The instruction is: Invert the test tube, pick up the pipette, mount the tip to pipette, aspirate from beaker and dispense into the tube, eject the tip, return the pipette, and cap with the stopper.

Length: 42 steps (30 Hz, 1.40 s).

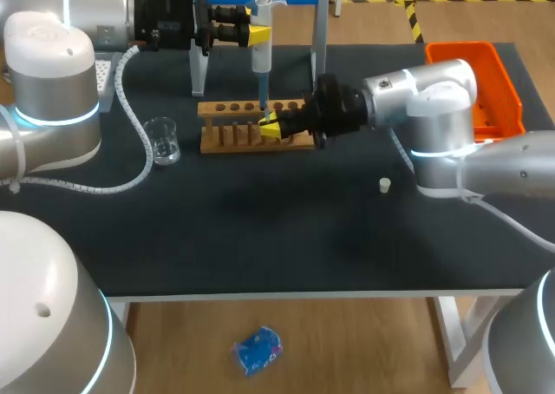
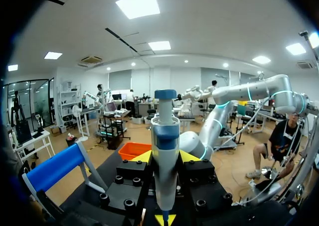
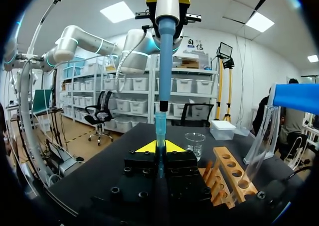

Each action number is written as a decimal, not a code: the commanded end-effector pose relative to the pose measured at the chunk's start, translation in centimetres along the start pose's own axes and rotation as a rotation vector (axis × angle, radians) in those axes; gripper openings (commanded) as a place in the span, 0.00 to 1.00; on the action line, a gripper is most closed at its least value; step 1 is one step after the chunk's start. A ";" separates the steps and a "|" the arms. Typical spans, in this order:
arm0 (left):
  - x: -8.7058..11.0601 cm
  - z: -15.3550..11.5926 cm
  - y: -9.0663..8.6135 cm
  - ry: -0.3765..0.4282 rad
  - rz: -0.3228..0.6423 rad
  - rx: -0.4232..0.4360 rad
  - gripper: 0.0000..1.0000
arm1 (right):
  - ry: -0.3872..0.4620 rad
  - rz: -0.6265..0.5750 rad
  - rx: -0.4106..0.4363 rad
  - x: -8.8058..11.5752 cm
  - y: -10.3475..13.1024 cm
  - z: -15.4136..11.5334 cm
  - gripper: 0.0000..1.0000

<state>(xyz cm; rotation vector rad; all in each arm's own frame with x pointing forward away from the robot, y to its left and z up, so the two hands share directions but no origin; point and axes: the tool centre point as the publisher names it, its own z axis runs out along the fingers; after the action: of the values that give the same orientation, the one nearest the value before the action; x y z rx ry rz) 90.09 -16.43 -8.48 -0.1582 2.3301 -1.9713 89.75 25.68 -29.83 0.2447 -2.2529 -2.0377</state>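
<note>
My left gripper (image 1: 257,33) (image 2: 164,159) is shut on the white and blue pipette (image 1: 261,51) (image 2: 165,151) and holds it upright over the wooden rack (image 1: 256,127). The pipette's blue end (image 1: 263,103) (image 3: 160,129) points straight down between the fingers of my right gripper (image 1: 274,125) (image 3: 160,147). That gripper sits at the rack's front, shut on a small light-blue pipette tip. The glass beaker (image 1: 162,140) (image 3: 195,144) stands left of the rack. The small white stopper (image 1: 385,184) lies on the mat to the right.
A blue-topped pipette stand (image 1: 198,73) (image 3: 294,97) rises behind the rack. An orange bin (image 1: 486,82) (image 2: 134,150) sits at the back right. A white tip box (image 1: 106,73) (image 3: 222,129) is at the back left. The black mat (image 1: 277,246) spreads toward the front edge.
</note>
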 end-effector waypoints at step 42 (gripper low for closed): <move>0.0 -0.1 -0.1 0.002 -0.001 -0.003 0.00 | 0.001 0.075 -0.073 0.2 0.7 0.4 0.00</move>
<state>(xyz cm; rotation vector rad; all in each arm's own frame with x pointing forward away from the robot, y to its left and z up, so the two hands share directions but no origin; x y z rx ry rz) 90.11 -16.45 -8.33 -0.1579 2.3294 -1.9719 89.64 26.20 -28.98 0.1713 -2.1662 -2.0640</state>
